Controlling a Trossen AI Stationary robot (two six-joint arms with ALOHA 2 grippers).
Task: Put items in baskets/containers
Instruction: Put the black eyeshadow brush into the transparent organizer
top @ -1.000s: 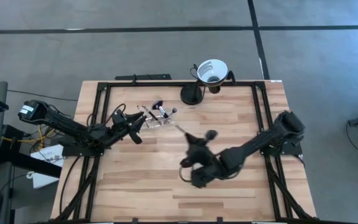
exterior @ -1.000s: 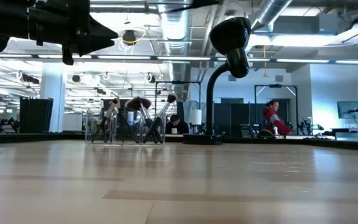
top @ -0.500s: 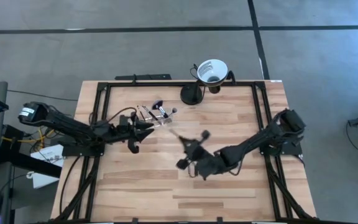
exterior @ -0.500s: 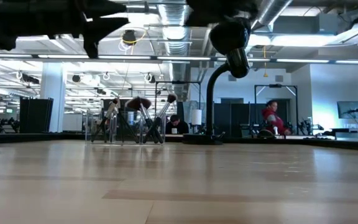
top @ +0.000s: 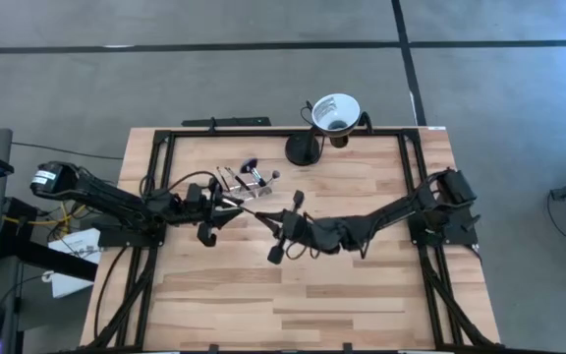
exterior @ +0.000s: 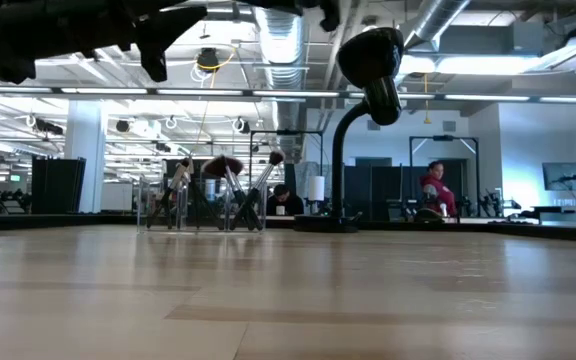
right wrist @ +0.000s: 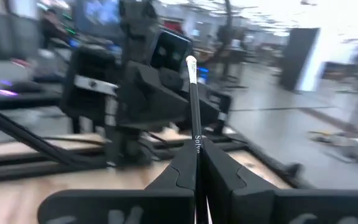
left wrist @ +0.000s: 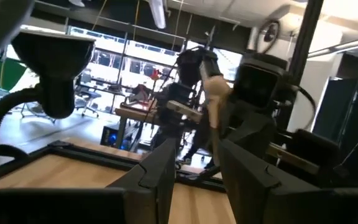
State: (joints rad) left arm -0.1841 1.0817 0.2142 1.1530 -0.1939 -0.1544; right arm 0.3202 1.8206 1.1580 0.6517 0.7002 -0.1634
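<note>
My right gripper [top: 275,217] is shut on one thin dark-handled makeup brush [right wrist: 193,106] above the table's middle. The brush's pale tip [left wrist: 214,87] points at my left gripper [top: 236,203], which is open, its two fingers [left wrist: 160,171] standing on either side of the tip with a gap showing. The clear holder [top: 249,181] stands on the table just beyond, toward the far edge, with several brushes leaning in it, heads up [exterior: 223,165]. My right gripper pinches the brush's dark handle [right wrist: 196,148] between its two fingers. The fingers come roughly level from the table's right and the brush runs on forward past the fingertips. The brush is lifted clear of the table, its pale tip [right wrist: 191,61] toward the left gripper.
A black gooseneck lamp, its shade white inside, sits at the far edge, right of the holder. A black frame [top: 165,138] borders the table. Bare wood [top: 293,295] fills the near half. People show in the room behind [exterior: 435,187].
My right gripper has carried the brush toward the table's left and a little toward the far edge, up to the left gripper. My left gripper has shifted slightly right toward it. The holder and its brushes have stayed put.
</note>
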